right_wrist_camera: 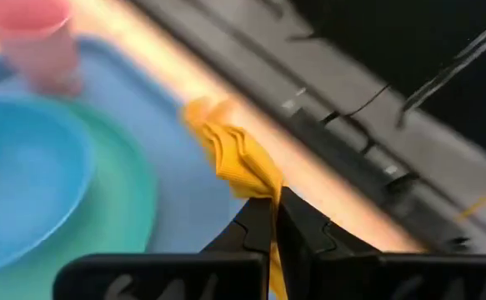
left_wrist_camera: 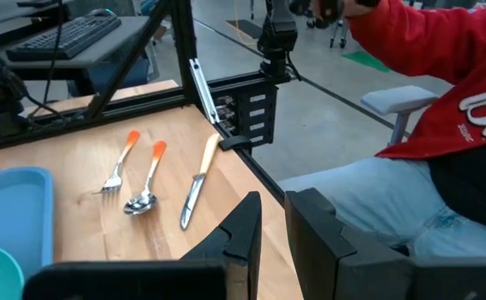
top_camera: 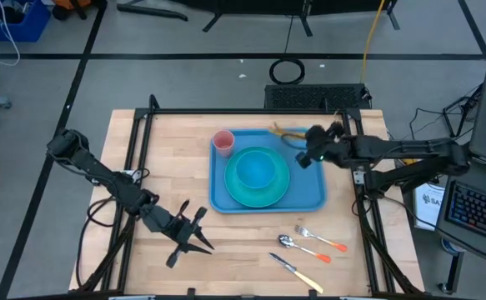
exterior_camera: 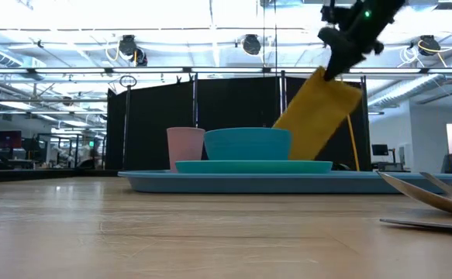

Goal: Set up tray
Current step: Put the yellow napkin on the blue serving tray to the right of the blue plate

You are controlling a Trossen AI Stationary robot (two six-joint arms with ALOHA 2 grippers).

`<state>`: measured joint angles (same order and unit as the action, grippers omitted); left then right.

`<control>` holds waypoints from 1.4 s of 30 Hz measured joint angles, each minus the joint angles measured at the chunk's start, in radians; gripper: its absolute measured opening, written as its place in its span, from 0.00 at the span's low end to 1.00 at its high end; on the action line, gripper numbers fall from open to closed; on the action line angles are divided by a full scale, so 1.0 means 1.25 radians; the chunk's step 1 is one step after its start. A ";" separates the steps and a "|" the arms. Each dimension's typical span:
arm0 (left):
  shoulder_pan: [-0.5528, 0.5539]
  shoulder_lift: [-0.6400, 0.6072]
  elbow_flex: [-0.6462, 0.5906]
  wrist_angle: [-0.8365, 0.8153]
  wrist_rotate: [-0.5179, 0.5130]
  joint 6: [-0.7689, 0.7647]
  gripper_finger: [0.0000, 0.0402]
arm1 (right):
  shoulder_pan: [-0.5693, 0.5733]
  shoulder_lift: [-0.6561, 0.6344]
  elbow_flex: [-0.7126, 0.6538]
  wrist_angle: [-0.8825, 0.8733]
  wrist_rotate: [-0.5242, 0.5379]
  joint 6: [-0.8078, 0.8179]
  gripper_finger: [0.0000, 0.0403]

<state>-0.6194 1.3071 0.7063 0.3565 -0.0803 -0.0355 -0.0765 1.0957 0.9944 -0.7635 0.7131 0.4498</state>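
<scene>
Right pincer (right_wrist_camera: 273, 218) was clamped on the yellow napkin (right_wrist_camera: 230, 158) over the tray (top_camera: 309, 193); I'd lower it flat beside the plate (top_camera: 278, 193) before letting go. Left pincer (top_camera: 194, 236) sat slightly open, empty.

Pink cup (top_camera: 223, 141), turquoise bowl (top_camera: 254, 171) on plate (top_camera: 269, 194), yellow cloth (exterior_camera: 316, 113), fork (top_camera: 319, 238), spoon (top_camera: 304, 249), knife (top_camera: 297, 272)
</scene>
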 joint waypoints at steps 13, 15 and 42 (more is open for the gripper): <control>-0.005 0.000 0.000 0.003 -0.017 0.003 0.16 | 0.135 0.130 -0.180 0.050 -0.139 0.237 0.00; -0.004 0.000 0.000 0.003 -0.021 0.004 0.16 | 0.157 0.144 -0.184 0.080 -0.173 0.254 0.00; -0.009 0.000 0.000 -0.007 -0.020 0.000 0.16 | 0.225 0.187 -0.227 0.273 -0.437 0.322 0.44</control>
<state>-0.6312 1.3071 0.7063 0.3473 -0.1059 -0.0357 0.2051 1.3300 0.7113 -0.4216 0.1673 0.8520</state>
